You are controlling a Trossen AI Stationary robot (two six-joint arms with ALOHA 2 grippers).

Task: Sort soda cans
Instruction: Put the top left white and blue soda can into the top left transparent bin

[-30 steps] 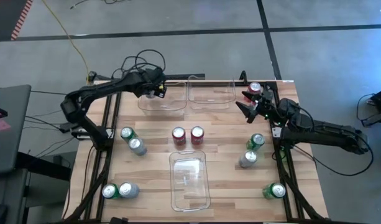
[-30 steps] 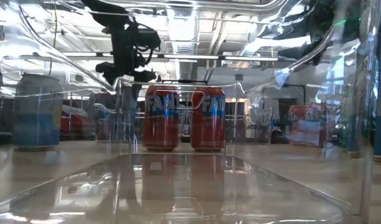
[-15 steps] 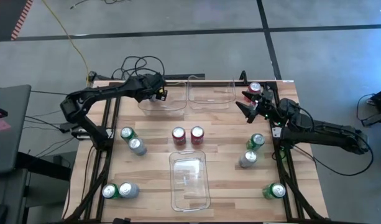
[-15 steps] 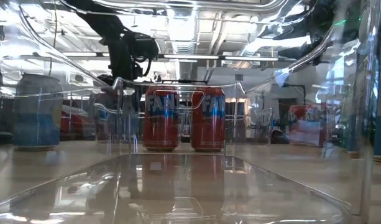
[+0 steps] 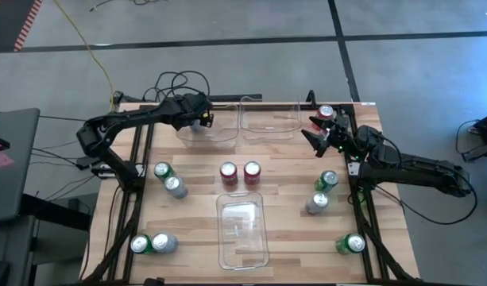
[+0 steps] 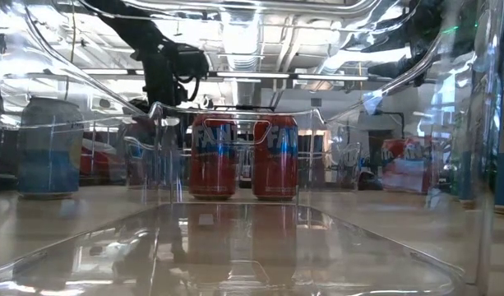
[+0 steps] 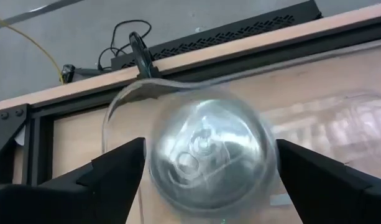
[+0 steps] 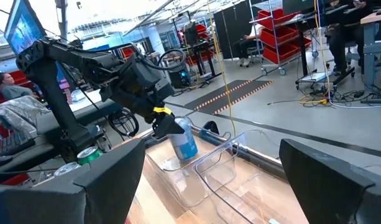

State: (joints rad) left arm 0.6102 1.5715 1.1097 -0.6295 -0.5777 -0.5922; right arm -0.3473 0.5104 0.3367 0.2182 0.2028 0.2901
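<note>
A silver-grey can [image 7: 207,158] is seen upright between the spread jaws of the left gripper [image 5: 202,119], over the clear bin [image 5: 205,133] at the far left of the worktop [image 5: 283,191]; whether the fingers [image 7: 112,171] touch it cannot be told. The right gripper [image 5: 316,137] is held with jaws spread near a red can [image 5: 326,112] at the far right corner. Two red cans [image 5: 240,171] are stood together mid-worktop, behind a second bin [image 5: 241,230]; green and silver-grey cans are scattered along both sides
</note>
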